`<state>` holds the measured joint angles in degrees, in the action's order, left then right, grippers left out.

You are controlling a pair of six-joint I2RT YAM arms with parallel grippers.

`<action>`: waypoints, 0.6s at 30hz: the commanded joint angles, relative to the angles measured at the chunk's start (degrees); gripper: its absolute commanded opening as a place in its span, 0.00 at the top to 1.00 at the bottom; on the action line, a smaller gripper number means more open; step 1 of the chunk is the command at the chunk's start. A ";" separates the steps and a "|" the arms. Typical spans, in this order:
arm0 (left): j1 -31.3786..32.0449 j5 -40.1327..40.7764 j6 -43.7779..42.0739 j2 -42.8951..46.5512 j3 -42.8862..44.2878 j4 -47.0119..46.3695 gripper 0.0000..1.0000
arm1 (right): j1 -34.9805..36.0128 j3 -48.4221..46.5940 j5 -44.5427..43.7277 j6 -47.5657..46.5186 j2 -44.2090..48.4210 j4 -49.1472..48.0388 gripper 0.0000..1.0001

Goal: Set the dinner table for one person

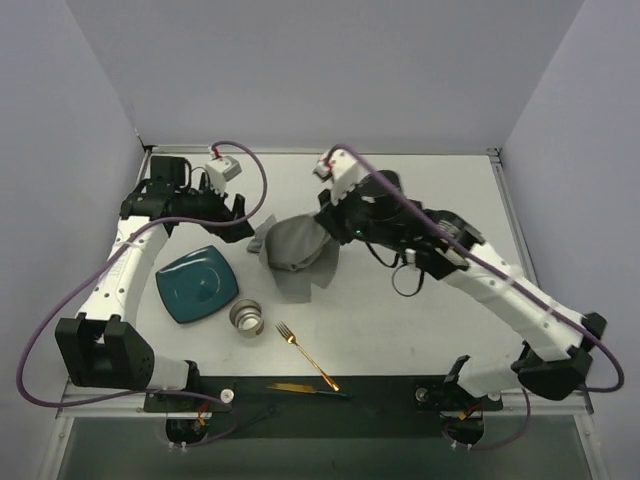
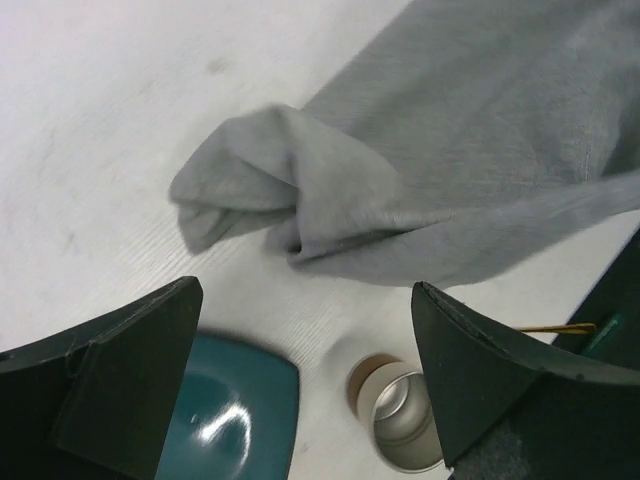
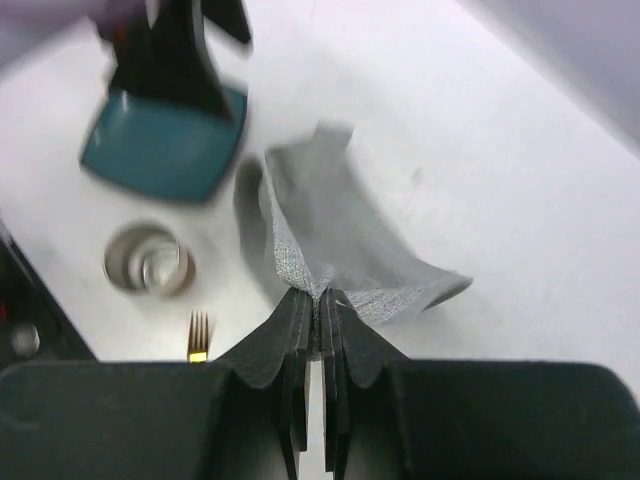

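Dinner table (image 1: 430, 190): white top, metal rails at the far and side edges, black strip (image 1: 390, 398) along the near edge. The widest bare stretch is the far right.
Right gripper (image 3: 318, 300): fingers pressed together on one edge of the grey placemat (image 3: 345, 235), which hangs in a loose fold at mid-table.
Left gripper (image 2: 305, 300): fingers spread wide with nothing between them, just beside the placemat's bunched left corner.
Teal plate (image 1: 197, 284): near the left rail, apart from the cloth.
Metal cup (image 1: 246, 318): just right of the plate.
Gold fork (image 1: 305, 358): lies diagonally between the cup and the strip.
Gold knife (image 1: 300, 388): on the black strip.
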<state>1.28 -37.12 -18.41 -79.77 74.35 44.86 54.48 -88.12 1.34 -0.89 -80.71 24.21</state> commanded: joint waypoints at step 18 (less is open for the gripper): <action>44.15 10.75 -13.21 -11.28 14.86 1.80 0.05 | -41.10 10.33 2.69 22.77 2.32 0.49 1.00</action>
<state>39.22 -31.99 -23.22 -90.45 86.46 43.40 20.16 -78.91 0.84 18.31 -77.69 24.77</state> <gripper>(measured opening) 0.970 0.057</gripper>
